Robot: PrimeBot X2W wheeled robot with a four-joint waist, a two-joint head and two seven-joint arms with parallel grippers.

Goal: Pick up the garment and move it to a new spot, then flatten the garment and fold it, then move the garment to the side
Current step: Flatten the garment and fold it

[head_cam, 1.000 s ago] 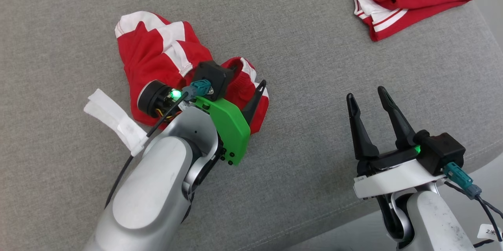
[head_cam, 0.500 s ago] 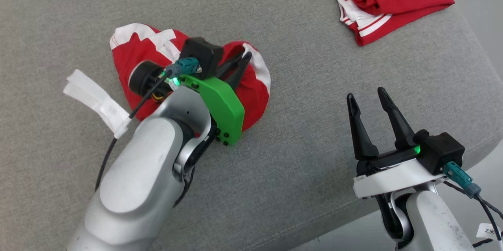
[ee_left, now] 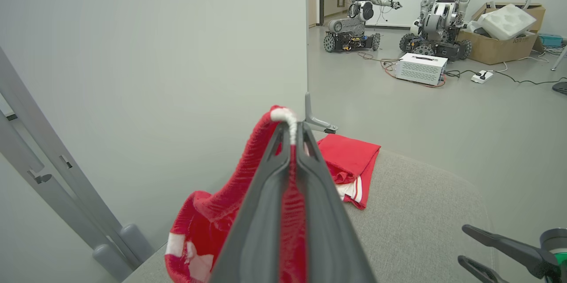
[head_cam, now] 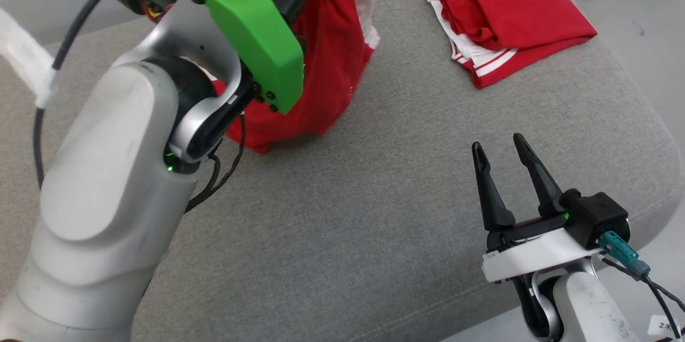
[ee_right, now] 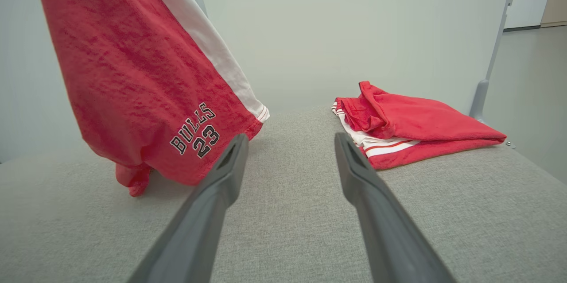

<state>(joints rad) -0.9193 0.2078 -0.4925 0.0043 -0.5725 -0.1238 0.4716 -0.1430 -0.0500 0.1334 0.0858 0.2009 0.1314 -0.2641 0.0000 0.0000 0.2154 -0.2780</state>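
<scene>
Since a second ago the left gripper point(ee_left: 292, 127) has shut its fingers on the garment point(head_cam: 326, 58) and raised it. Its lower hem hangs at the grey surface point(head_cam: 374, 213) (pickup achieved, relocation pending). Right gripper point(head_cam: 497, 141): fingers wide apart, empty.

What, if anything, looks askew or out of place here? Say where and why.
The shorts hang bunched from the shut left gripper, pinched by one edge, lowest corner at or near the cushion. The folded garment at the far right lies with uneven edges. Nothing looks damaged.
</scene>
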